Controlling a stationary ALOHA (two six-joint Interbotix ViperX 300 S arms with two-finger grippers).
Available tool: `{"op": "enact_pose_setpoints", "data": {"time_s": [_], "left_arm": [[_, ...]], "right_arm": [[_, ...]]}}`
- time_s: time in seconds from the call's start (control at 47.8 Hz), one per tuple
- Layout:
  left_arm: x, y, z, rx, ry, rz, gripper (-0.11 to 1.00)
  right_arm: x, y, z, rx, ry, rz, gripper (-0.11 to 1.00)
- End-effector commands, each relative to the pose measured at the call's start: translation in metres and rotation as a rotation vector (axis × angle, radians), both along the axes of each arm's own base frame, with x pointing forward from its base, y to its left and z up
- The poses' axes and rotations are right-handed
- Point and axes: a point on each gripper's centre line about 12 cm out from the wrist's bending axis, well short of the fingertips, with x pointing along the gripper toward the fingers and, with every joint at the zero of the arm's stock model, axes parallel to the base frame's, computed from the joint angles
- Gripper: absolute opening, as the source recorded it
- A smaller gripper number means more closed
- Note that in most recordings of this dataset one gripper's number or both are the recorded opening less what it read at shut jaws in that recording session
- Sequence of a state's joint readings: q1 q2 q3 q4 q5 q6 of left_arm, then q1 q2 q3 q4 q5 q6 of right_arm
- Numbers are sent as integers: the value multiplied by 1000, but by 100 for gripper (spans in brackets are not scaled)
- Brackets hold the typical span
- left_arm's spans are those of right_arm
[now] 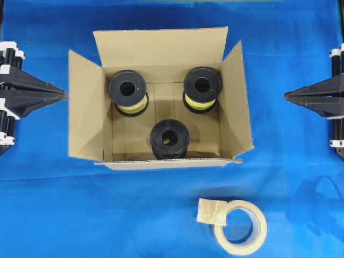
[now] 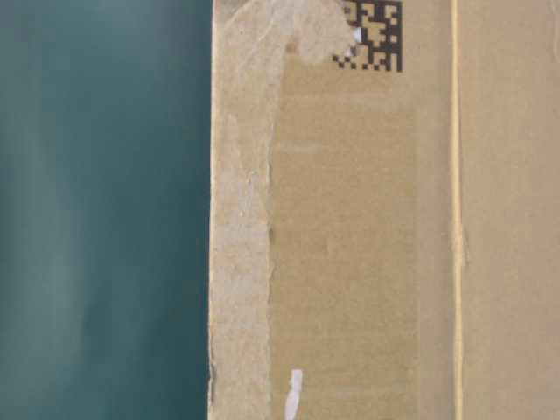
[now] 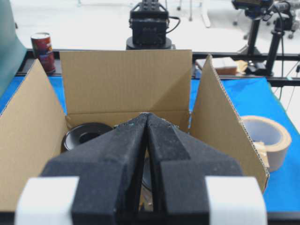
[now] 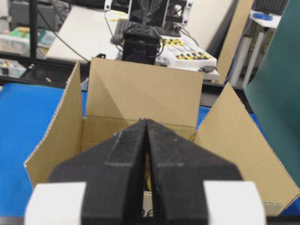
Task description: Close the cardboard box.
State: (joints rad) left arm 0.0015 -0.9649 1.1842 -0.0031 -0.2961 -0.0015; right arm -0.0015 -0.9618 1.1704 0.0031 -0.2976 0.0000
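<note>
Mid-counter (image 1: pixel 48 215), cardboard box (image 1: pixel 86 113) sits wide open, all four flaps up, three spools (image 1: pixel 170 138) inside. Left gripper (image 1: pixel 63 95) and right gripper (image 1: pixel 286 96) clenched, empty, parked either side. Nothing started; next move: push a flap inward.

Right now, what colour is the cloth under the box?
Bright blue. The cloth shows best in the overhead view, around the cardboard box.

left gripper (image 3: pixel 147 117): black foam fingers | white bands | right gripper (image 4: pixel 146 123): same
</note>
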Motion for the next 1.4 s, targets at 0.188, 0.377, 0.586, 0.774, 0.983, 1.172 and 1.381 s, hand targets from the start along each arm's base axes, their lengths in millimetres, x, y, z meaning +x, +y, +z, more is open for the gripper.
{"op": "enact_pose_setpoints", "data": {"time_s": [0.188, 0.377, 0.586, 0.774, 0.983, 1.172, 1.381], "left_arm": [[-18, -1, 5, -15, 60, -6, 0], [-30, -1, -14, -28, 138, -7, 0], [-33, -1, -51, -38, 195, -6, 0], [-34, -1, -75, -71, 204, 0, 0], [-29, 0, -91, -98, 218, 5, 0], [-22, 0, -90, -100, 190, 9, 0], [1, 1, -85, -87, 181, 12, 0]], "right_arm": [[-9, 0, 7, 28, 72, 3, 0], [-17, -1, -12, 50, 175, -3, 0], [-14, -2, -51, 50, 270, -16, 0], [-9, -3, -83, 61, 320, -25, 0], [0, -5, -100, 83, 335, -42, 0], [7, -6, -96, 81, 289, -46, 0], [24, -8, -93, 78, 258, -55, 0]]}}
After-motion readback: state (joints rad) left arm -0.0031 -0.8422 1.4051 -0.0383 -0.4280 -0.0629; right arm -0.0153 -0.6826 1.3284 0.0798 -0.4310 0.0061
